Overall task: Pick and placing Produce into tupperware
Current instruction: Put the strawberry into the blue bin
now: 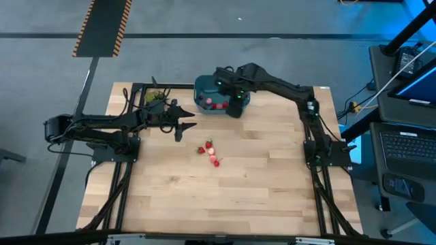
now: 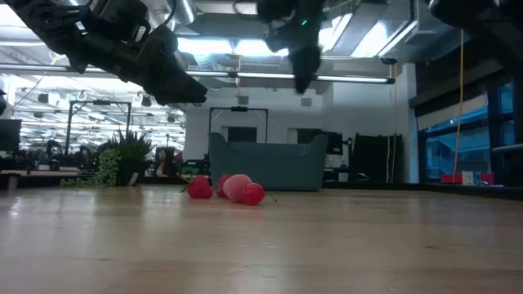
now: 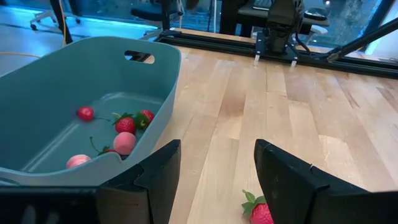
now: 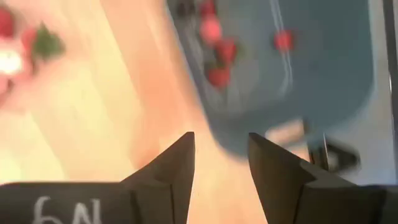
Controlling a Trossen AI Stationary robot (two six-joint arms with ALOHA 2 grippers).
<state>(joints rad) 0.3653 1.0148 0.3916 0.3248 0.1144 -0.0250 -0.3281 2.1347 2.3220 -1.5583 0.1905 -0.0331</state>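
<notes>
Teal-blue tupperware (image 1: 204,92) at the far middle of the wooden table (image 1: 259,190), long axis running left to right across the table, open side up; one slot handle visible in an end wall in the left wrist view. Inside the tub, six pieces of produce (image 3: 125,124) countable in the left wrist view: four red ones, two with green tops, and two pinkish ones near the closer wall.

Loose produce on the bare wood near the table's middle, well apart from the tub: a small cluster (image 1: 211,153) of about four pieces, red with two pinkish, some touching; exact count not clear. Pointing of single pieces too small to tell.

Left gripper (image 1: 187,126) above the table between the green leafy bunch (image 1: 155,97) and the cluster, fingers (image 3: 155,177) parted with nothing between them, aimed toward the tub.

Right gripper (image 1: 236,107) raised above the tub's right end, over its edge, fingers (image 4: 174,165) apart by a moderate gap, nothing visible between them.

Green leafy bunch at the far left edge of the table, outside the tub.
</notes>
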